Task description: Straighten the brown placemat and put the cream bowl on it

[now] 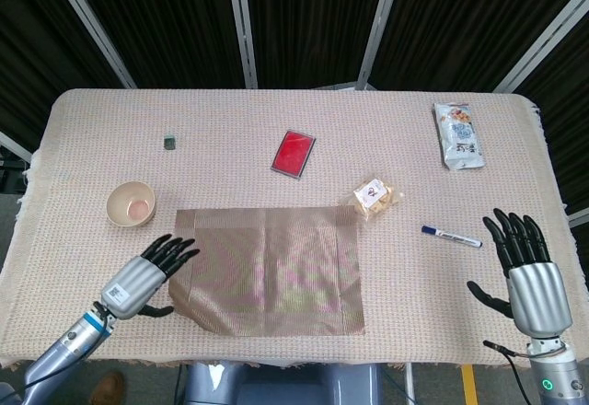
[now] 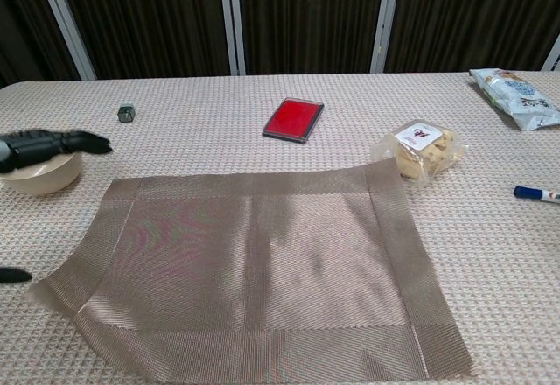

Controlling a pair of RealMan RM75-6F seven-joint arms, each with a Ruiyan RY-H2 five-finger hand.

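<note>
Table setting against a dark curtained backdrop.
A table [image 1: 276, 110] covered in a beige woven cloth with frayed edges fills the scene; behind it hang black pleated curtains [image 2: 306, 17] crossed by pale metal frame bars [image 2: 229, 17], and grey floor [image 1: 9, 198] shows beside the table.

Placemat [image 1: 269, 270] flat but for its near left corner, left hand [image 1: 140, 279] beside it, bowl [image 1: 130, 205] apart.

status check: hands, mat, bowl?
Left hand open, just off the mat's left edge; right hand open, idle. Brown placemat flat but for its near left corner, nearly square to the table. Cream bowl on the cloth, not on mat. Snack bag touches mat's far right corner.
</note>
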